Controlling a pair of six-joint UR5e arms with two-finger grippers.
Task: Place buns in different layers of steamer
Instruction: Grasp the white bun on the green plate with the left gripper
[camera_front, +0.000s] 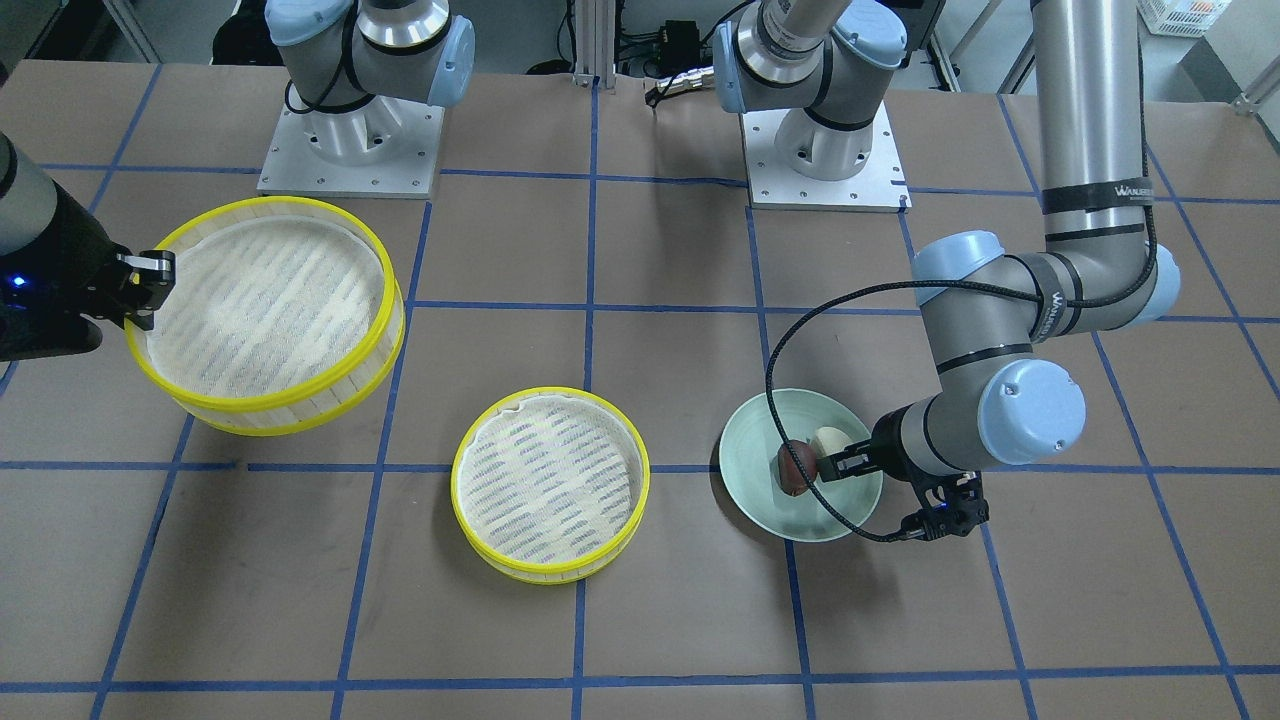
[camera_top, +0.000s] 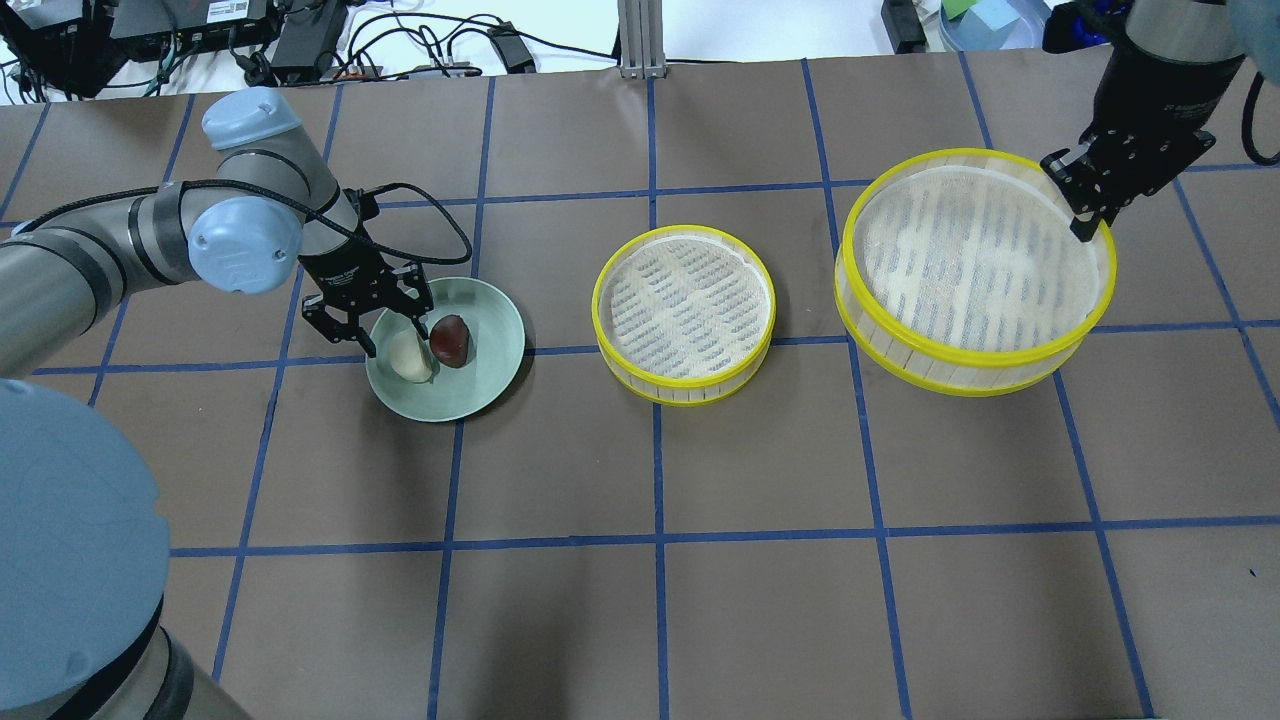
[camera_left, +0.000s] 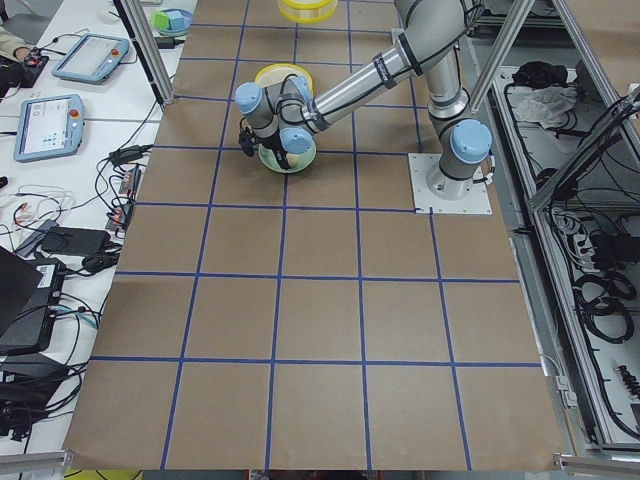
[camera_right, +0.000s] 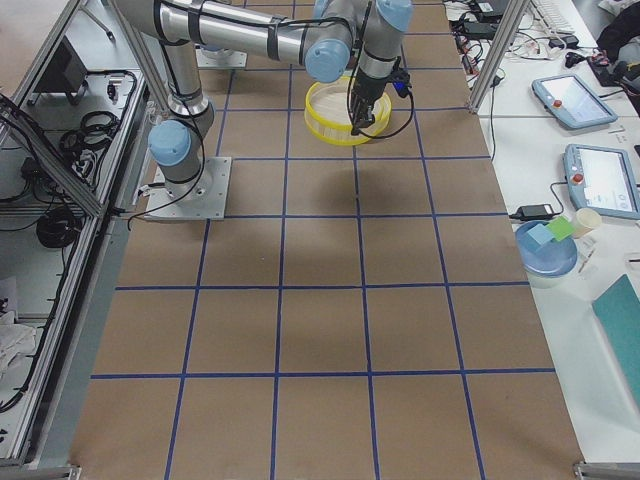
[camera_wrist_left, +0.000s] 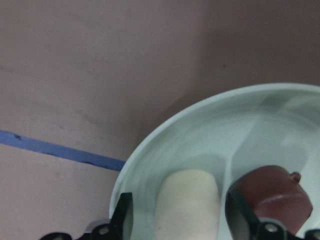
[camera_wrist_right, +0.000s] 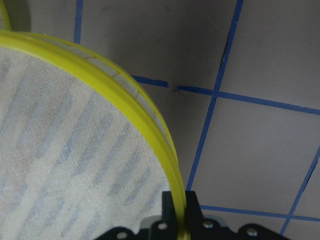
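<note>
The pale green plate (camera_top: 490, 385) holds a cream-white bun (camera_top: 408, 358) and a dark reddish-brown bun (camera_top: 451, 340). My left gripper (camera_top: 395, 342) is down in the plate, open, with its fingers on either side of the cream bun (camera_wrist_left: 187, 200). The brown bun (camera_wrist_left: 272, 197) lies just outside one finger. My right gripper (camera_top: 1085, 215) is shut on the yellow rim of one steamer tray (camera_top: 960, 355) and holds it tilted above the table; the rim shows pinched in the right wrist view (camera_wrist_right: 125, 85). The other steamer tray (camera_top: 683, 380) rests empty on the table between them.
The two arm bases (camera_front: 350, 150) (camera_front: 825, 150) stand at the robot's edge of the table. Blue tape lines grid the brown table top. A black cable (camera_front: 790, 350) loops from the left arm over the plate. Tablets and wires lie beyond the table's ends.
</note>
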